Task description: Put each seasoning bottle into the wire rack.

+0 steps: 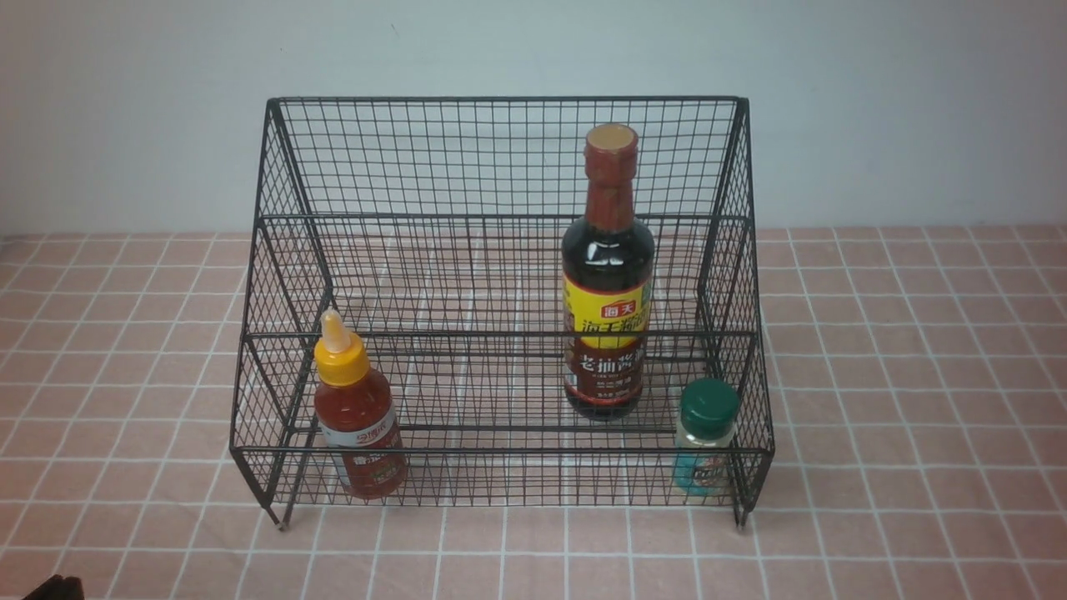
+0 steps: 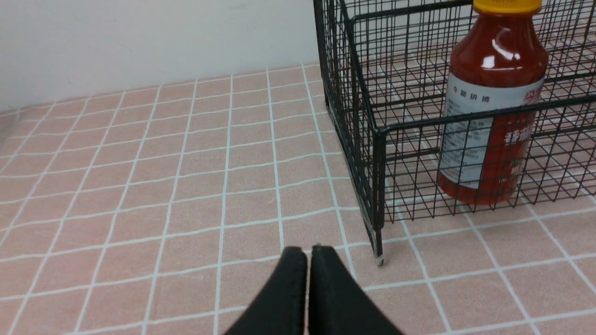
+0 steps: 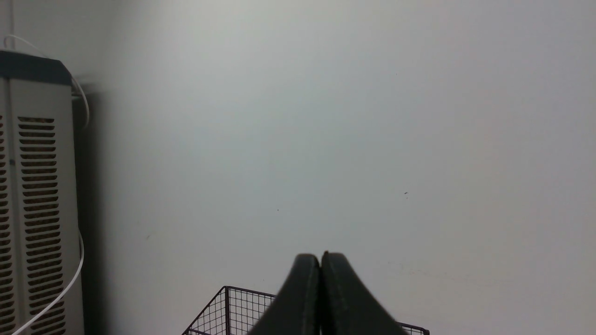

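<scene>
All three bottles look racked already: red sauce bottle [image 1: 360, 417] at eight o'clock in the wire rack [image 1: 500, 158], soy bottle [image 1: 608, 275] about three, green-capped jar [image 1: 706, 437] at four. Left gripper [image 2: 308, 253] and right gripper [image 3: 320, 260] are both clenched empty, nothing left to do

You can see only the left gripper's tip in the front view. Left wrist view cuts the red bottle [image 2: 493, 107] off through its cap and the rack [image 2: 372, 139] along two edges. Right wrist view shows only the rack's top rim; its gripper [image 3: 320, 260] covers part of it. Jar [image 1: 705, 437] label is too small to read.
</scene>
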### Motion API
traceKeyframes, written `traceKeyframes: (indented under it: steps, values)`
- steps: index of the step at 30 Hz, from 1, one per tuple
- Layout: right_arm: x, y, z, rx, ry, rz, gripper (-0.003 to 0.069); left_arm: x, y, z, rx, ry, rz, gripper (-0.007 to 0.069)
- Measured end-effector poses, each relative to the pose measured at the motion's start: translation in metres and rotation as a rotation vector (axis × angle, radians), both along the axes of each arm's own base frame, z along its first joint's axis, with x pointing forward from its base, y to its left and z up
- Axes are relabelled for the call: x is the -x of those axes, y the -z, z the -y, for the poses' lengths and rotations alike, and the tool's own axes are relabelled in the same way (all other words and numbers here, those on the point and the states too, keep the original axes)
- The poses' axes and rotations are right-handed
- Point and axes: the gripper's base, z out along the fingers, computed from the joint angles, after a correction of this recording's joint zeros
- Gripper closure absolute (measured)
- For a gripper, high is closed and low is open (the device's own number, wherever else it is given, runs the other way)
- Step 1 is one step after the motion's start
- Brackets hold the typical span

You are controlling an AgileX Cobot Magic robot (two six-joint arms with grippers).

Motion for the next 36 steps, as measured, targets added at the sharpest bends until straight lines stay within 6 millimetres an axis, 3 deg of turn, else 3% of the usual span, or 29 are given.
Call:
traceKeyframes:
  steps: [36]
  values:
    - [0.0000,0.0000,0.0000,0.002,0.001,0.002,0.0673,0.0012,0.0041,0.0003,-0.021,0.010,-0.045,0.0631]
